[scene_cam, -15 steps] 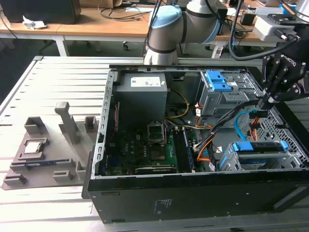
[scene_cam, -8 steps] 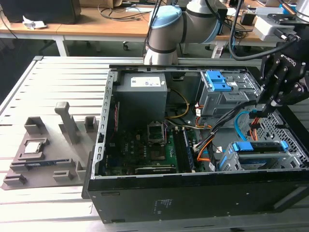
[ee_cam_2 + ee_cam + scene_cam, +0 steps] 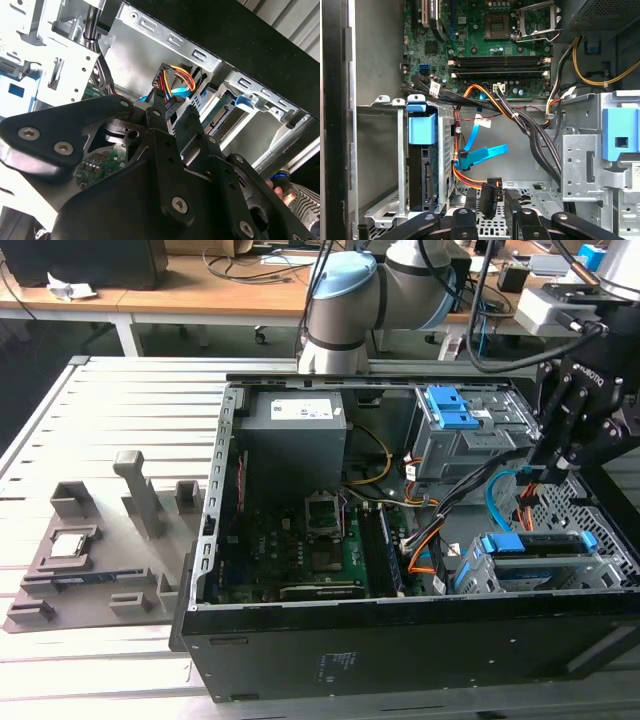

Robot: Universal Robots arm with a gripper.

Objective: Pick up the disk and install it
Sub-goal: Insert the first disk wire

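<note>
The disk (image 3: 536,545), silver in its blue bracket, sits in the grey drive cage at the near right corner of the open computer case (image 3: 300,650). In the first wrist view the disk (image 3: 420,165) stands on edge inside that cage. My gripper (image 3: 537,478) hangs just above and behind the cage. In both wrist views its black fingers (image 3: 470,200) are part open around a black cable connector (image 3: 490,196) with red, yellow and orange wires (image 3: 176,79). The connector (image 3: 170,104) is a short way from the disk's end, not touching it.
A blue flat cable (image 3: 482,154) and black wire bundles (image 3: 530,130) cross the space beside the cage. A second grey cage with blue tabs (image 3: 462,430) stands at the back. The motherboard (image 3: 300,550) lies on the case floor. A grey fixture (image 3: 90,560) with a small chip is on the exterior view's left.
</note>
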